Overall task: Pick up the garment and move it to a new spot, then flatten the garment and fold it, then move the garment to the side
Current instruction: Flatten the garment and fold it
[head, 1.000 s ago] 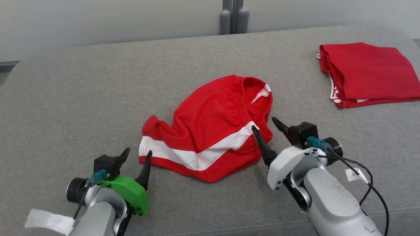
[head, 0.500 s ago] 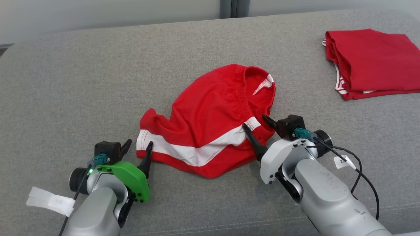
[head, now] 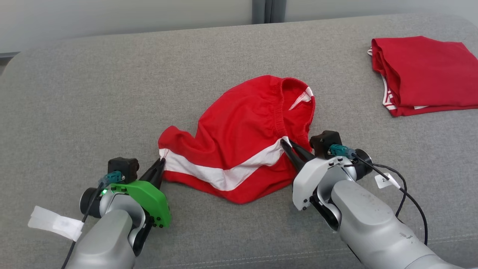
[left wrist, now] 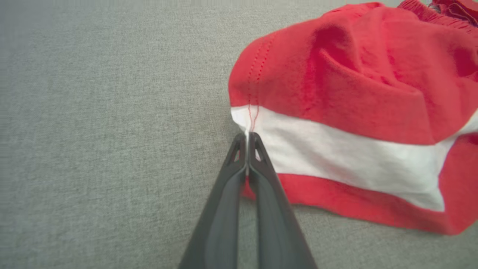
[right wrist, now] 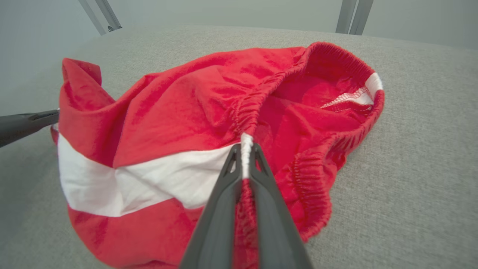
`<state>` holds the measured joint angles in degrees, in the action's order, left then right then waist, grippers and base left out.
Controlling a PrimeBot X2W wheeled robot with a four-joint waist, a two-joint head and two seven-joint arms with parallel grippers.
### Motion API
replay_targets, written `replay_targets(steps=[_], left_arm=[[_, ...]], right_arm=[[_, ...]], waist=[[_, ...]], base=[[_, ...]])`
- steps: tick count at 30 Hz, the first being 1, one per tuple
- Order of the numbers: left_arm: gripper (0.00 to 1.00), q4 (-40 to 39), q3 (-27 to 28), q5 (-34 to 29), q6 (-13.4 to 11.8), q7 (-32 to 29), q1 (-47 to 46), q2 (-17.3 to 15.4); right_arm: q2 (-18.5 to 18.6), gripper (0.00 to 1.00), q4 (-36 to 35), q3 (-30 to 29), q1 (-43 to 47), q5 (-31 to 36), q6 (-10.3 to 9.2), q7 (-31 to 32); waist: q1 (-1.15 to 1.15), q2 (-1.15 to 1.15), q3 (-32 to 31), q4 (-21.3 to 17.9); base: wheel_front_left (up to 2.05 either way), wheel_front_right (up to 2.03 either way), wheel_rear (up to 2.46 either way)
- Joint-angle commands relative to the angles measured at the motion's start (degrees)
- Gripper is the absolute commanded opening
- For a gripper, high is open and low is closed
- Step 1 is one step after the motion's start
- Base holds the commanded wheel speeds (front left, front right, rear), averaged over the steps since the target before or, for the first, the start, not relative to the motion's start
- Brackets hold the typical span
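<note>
The garment (head: 239,138), red shorts with a white stripe, lies crumpled at the middle of the grey surface. At its lower left corner my left gripper (head: 160,162) is shut on the hem's white stripe; the left wrist view shows the fingertips of that gripper (left wrist: 247,137) pinching the edge of the garment (left wrist: 354,97). My right gripper (head: 284,142) is shut on the elastic waistband where the white stripe ends. In the right wrist view the gripper (right wrist: 245,147) pinches the waistband of the garment (right wrist: 209,101), and the left arm's fingers (right wrist: 26,122) show at the far left.
A folded red garment (head: 424,73) lies at the back right of the grey padded surface (head: 93,97). A pale wall and a grey post (head: 269,10) stand behind. A white tag (head: 54,223) hangs off my left arm, a cable (head: 405,196) off my right.
Both grippers have moved forward onto the garment and shut on it, the left on the hem corner, the right on the waistband. The head camera has shifted a little.
</note>
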<state>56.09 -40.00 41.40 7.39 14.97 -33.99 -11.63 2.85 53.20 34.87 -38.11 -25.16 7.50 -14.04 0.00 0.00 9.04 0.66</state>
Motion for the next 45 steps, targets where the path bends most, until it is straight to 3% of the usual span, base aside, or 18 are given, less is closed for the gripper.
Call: replay_targets(steps=[1, 8, 14, 19, 26, 36, 45], left_arm=[[0.00, -0.7, 0.3, 0.3, 0.1, 0.3, -1.0, -0.5], [0.00, -4.0, 2.5, -2.3, 0.1, 0.2, 0.6, -1.6], [0.00, -9.1, 4.2, -5.9, 0.1, 0.2, -1.6, -3.7], [0.00, -13.7, 3.5, -7.2, 0.1, 0.2, -7.7, -6.8], [0.00, -18.6, 3.3, -1.0, 0.1, -3.7, -22.7, -11.9], [0.00, -16.4, 3.3, 4.3, 0.1, -8.9, -48.2, -16.7], [0.00, -8.9, 1.9, 3.5, 0.0, -7.8, -62.4, -15.8]], right_arm=[[0.1, 0.00, 0.3, 0.1, -0.7, -0.7, -0.01, -0.4], [0.8, 0.00, -0.4, -0.2, -0.4, -2.9, -0.02, -1.0], [1.5, 0.00, -4.3, -1.0, -1.8, -8.6, -0.01, -1.2], [3.4, 0.00, -8.4, -0.2, -7.1, -14.9, -0.01, 2.2], [4.9, 0.00, -10.6, -2.3, -21.4, -23.6, -0.01, 7.0], [3.5, 0.00, 0.1, -7.7, -48.1, -29.1, -0.01, 10.0], [2.7, 0.00, 11.0, -8.7, -61.4, -27.5, -0.01, 6.4]], waist=[[0.00, 0.00, -0.4, 0.2], [0.00, 0.00, -1.9, 0.7], [0.00, 0.00, -3.0, 0.4], [0.00, 0.00, -1.9, -0.1], [0.00, 0.00, 4.1, -1.4], [0.00, 0.00, 15.2, -1.8], [0.00, 0.00, 17.3, -0.6]], base=[[0.00, 0.00, 0.00], [0.00, 0.00, 0.00], [0.00, 0.00, 0.00], [0.00, 0.00, 0.00], [0.00, 0.00, 0.00], [0.00, 0.00, 0.00], [0.00, 0.00, 0.00]])
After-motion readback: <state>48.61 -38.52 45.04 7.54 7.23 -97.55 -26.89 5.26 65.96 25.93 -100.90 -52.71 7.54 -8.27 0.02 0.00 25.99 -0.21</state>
